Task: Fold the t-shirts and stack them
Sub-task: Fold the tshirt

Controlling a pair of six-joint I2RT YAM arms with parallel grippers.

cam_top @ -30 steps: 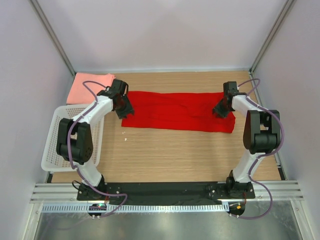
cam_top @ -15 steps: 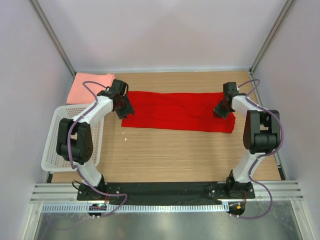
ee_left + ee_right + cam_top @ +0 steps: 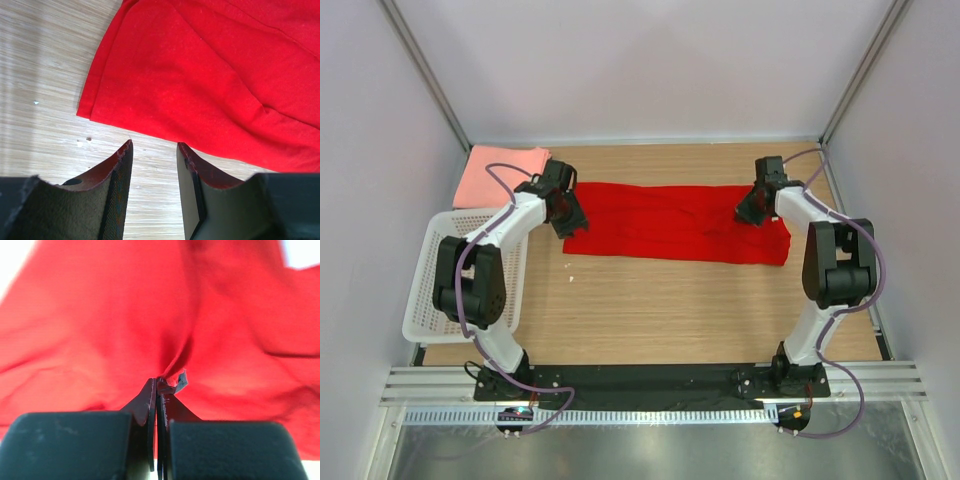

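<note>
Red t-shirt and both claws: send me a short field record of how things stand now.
red t-shirt: lying flat as a long strip across the table
left claw: open, holding nothing, over the shirt's near-left corner
right claw: shut on red t-shirt, pinching cloth near its right end
pink t-shirt: folded, far left corner
basket: white mesh, at the left edge
</note>
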